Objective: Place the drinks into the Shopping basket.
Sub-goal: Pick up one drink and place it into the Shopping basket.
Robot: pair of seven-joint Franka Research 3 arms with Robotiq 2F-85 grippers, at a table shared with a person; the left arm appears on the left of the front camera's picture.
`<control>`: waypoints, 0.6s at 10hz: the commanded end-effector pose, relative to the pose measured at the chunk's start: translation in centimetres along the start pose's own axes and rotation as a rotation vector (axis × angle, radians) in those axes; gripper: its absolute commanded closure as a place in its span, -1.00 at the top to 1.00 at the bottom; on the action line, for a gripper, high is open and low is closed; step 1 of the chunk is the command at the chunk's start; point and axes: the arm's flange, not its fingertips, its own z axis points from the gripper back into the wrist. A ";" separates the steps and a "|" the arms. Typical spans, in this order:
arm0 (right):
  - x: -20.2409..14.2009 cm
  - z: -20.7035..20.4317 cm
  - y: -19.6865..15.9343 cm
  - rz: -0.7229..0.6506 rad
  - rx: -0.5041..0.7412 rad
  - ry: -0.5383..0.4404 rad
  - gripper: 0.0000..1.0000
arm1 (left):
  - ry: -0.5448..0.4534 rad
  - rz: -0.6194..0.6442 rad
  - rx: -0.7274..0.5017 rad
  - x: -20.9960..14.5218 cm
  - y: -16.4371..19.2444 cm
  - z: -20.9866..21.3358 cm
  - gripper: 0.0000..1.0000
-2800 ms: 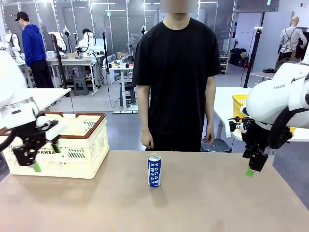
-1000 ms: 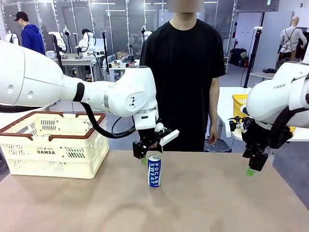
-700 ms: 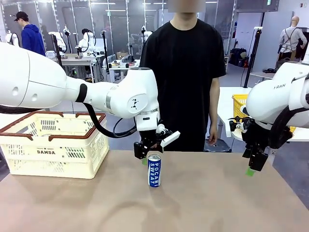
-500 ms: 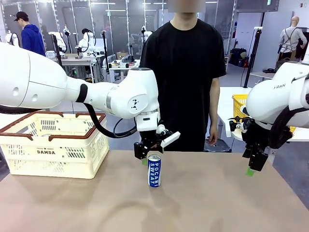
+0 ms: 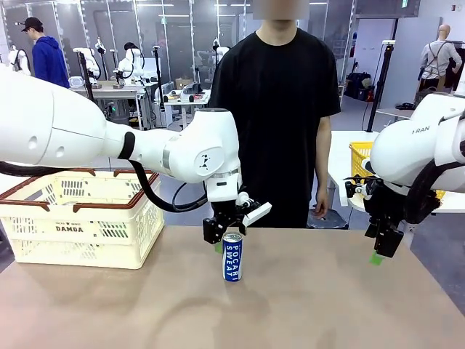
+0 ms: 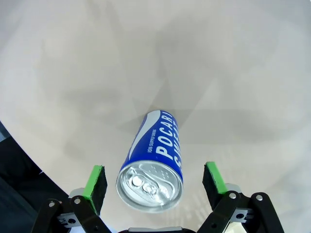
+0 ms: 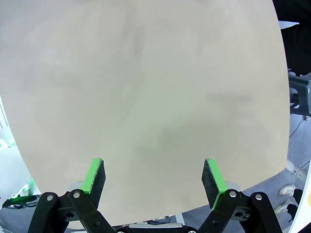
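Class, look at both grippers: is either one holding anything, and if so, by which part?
Nothing is held. The left gripper is open, its pads either side of the blue Pocari Sweat can's top without touching. The right gripper is open over bare table.

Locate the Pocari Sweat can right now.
Front view: the blue can stands upright mid-table, right of the Shopping basket, directly beneath the open left gripper.

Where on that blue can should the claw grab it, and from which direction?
Probably from straight above, closing on the upper side wall. The blue can stands upright on the table, and the left gripper hangs over its top, open, one pad at each side.
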 end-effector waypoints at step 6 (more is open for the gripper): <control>-0.1 0.0 0.0 -0.002 0.001 0.002 1.00 | -0.085 0.015 -0.033 -1.4 1.8 -2.5 0.60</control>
